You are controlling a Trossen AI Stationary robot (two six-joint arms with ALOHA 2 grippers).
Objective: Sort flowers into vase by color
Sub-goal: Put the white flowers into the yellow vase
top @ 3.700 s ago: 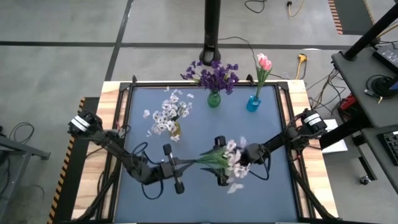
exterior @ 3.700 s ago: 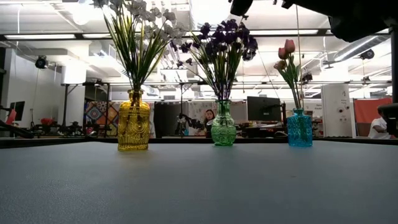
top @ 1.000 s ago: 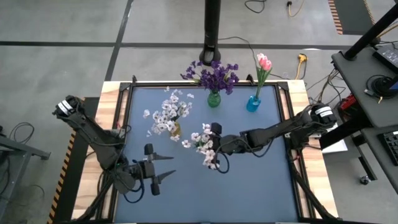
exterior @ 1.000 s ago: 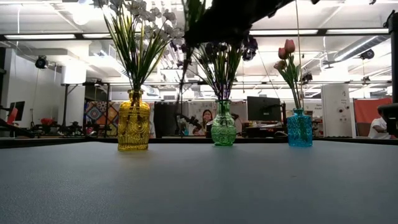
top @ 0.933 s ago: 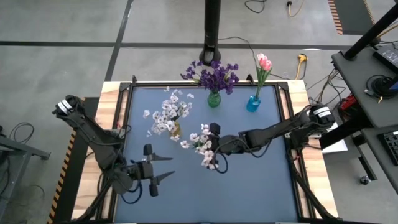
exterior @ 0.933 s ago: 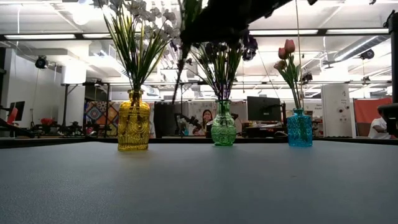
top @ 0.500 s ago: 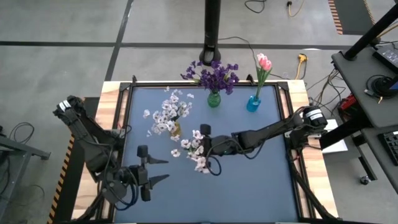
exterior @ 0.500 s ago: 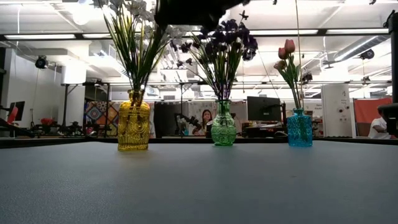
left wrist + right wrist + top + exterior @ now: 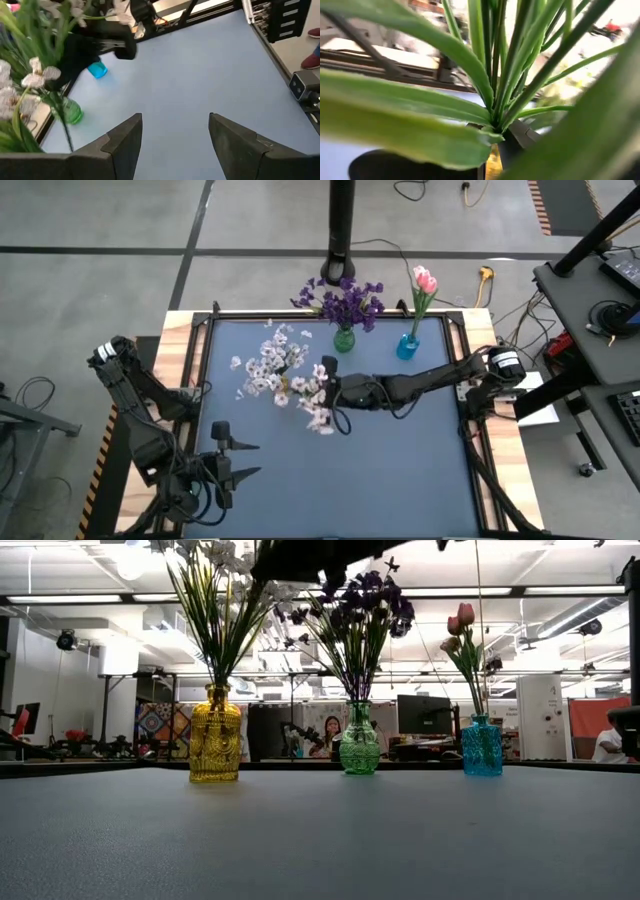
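My right gripper reaches from the table's right to its middle, shut on a white flower sprig held just right of the yellow vase. That vase holds other white flowers. Purple flowers stand in the green vase, and pink tulips in the blue vase. My left gripper hangs open over the near left of the table, with nothing between its fingers. My right gripper pinches the white sprig between its two fingers at the stem, where the green leaves come together. The fingers come at it about level from the table's right. The sprig is lifted clear of the table, its leaves fanning away from the fingers.
The three vases stand in the table's far half, the yellow one at the left, the green one in the middle and the blue one at the right. A black frame rims the blue table top.
My right gripper has carried the white sprig toward the table's far left, up to the yellow vase. My left gripper, now open, has drawn back toward the near left corner.
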